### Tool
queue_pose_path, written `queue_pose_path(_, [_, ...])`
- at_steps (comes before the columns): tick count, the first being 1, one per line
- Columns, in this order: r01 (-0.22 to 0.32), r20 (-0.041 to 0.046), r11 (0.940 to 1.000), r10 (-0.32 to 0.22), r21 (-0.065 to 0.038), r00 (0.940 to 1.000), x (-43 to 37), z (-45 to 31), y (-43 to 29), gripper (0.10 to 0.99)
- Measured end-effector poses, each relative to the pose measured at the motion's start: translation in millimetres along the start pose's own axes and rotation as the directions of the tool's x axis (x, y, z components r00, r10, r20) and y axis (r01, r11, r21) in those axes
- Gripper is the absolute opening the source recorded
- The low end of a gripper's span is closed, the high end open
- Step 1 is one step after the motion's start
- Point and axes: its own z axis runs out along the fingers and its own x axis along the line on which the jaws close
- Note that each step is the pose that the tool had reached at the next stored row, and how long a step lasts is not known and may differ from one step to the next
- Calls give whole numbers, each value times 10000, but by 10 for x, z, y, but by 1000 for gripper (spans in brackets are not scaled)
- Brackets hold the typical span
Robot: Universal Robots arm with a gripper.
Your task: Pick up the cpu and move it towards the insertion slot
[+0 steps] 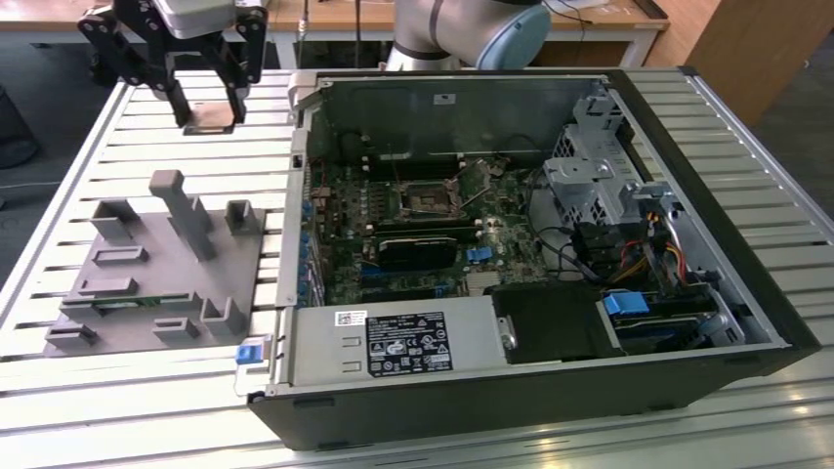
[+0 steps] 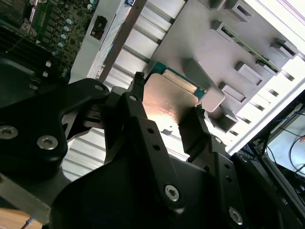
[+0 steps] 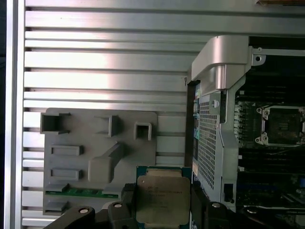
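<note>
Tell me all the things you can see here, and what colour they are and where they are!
cpu: one, silver top, held up between the hand's fingers, above the slatted table.
insertion slot: one, dark square with silvery frame, on the green board inside the computer case.
computer case: one, black, open, lying on the table at the exterior view's right.
grey holder tray: one, grey with blocks, on the table at the exterior view's left.
slatted table: one, silver, under everything.
hand: one, black, shut on the cpu, over the table beside the case.
arm: one, grey, behind the case.

Bright, even daylight — glare streaks the slatted table (image 1: 729,147) — case interior (image 1: 431,210) shadowed.
</note>
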Motion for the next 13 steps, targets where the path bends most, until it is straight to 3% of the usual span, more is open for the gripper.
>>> queue_pose_path(13, [0,-1,10000,0,0,10000,-52,-1,-1,541])
